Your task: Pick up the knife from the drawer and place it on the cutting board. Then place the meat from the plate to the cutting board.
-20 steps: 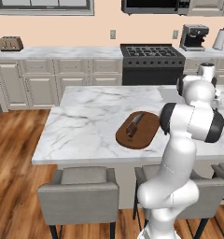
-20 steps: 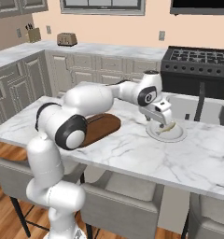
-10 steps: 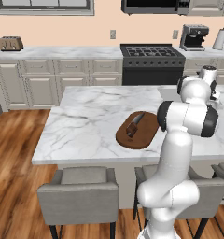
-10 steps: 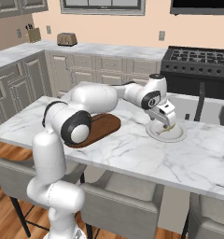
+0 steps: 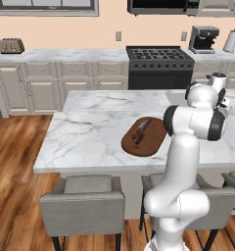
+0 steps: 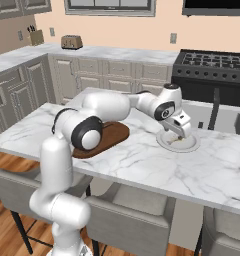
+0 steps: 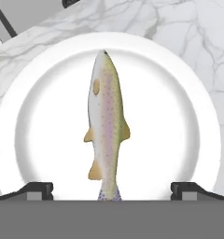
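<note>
Dark wooden cutting board (image 5: 145, 138) already carried the knife (image 5: 140, 132), so the first half looked done. The meat (image 7: 106, 126) lay on the plate (image 7: 188, 107), centred between the wide-open fingers (image 7: 35, 189) of the gripper (image 7: 112, 189), ungrasped; lifting it to the board remained.

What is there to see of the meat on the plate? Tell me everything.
The meat is a whole small fish, pale whitish with a pink stripe along its flank, fine speckles and small yellowish fins. It lies flat in the middle of the round white plate, its head reaching the inner edge of the rim, touching nothing else. In the hand view it runs lengthwise, head at the top, tail at the bottom between the two open fingertips, which do not touch it. The gripper hangs over the plate on the marble island.
</note>
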